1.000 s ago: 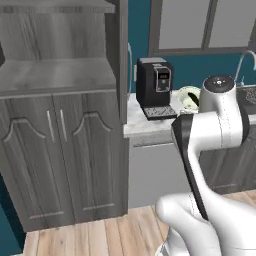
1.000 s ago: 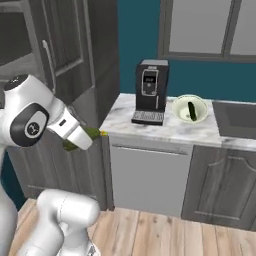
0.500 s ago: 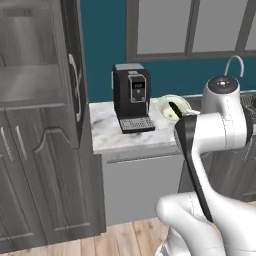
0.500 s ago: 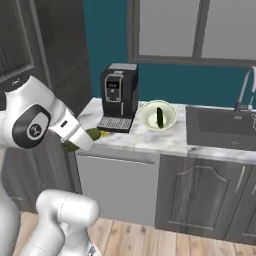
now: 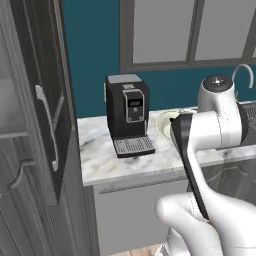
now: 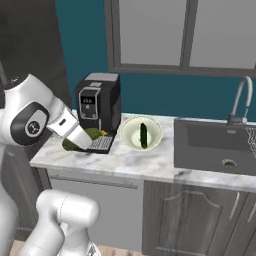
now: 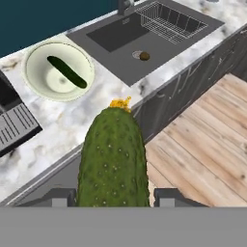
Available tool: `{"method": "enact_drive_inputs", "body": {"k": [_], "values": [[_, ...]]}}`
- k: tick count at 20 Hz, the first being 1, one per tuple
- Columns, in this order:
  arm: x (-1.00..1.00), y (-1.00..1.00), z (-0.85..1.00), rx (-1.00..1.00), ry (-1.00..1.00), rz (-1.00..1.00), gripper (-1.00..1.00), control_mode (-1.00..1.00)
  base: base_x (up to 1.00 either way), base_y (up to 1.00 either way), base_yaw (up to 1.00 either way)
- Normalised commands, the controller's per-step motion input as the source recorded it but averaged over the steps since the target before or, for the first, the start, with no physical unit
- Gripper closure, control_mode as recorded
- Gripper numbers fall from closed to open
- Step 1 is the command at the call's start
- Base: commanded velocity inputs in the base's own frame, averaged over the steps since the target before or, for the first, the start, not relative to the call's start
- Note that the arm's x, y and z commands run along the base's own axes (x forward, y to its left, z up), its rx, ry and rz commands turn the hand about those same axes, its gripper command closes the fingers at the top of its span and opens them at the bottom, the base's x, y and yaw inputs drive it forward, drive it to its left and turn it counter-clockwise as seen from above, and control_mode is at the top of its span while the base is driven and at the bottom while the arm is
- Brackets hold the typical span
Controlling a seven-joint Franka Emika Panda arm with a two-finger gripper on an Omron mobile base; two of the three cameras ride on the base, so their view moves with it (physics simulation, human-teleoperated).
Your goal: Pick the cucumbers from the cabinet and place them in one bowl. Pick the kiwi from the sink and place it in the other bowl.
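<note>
1. Far left in the left base view, the cabinet has its dark door swung open, pale curved handle facing us.
2. Next over, the coffee machine sits toward the back of the counter, near its left end.
3. The gripper is pinching a bumpy green cucumber between its fingers. In the right base view that cucumber hangs over the counter's left end, just in front of the coffee machine.
4. The cream bowl sits just right of the coffee machine, with the other cucumber already lying inside it.
5. The sink is set into the counter's right part, tap at the back edge. In the hand view a small brown thing, probably the kiwi, sits on the basin floor beside the wire rack.
</note>
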Motion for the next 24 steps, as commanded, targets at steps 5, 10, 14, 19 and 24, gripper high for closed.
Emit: {"method": "enact_drive_inputs", "body": {"k": [5,10,14,19,24], "values": [[0.00,0.00,0.00,0.00,0.00,0.00,1.00,1.00,0.31,-0.45,0.06],[0.00,0.00,0.00,0.00,0.00,0.00,1.00,1.00,0.46,-0.02,0.00],[0.00,0.00,0.00,0.00,0.00,0.00,1.00,1.00,0.52,-0.22,0.02],[0.00,0.00,0.00,0.00,0.00,0.00,1.00,1.00,0.33,-0.33,0.04],[0.00,0.00,0.00,0.00,0.00,0.00,1.00,1.00,0.20,0.00,0.02]]}}
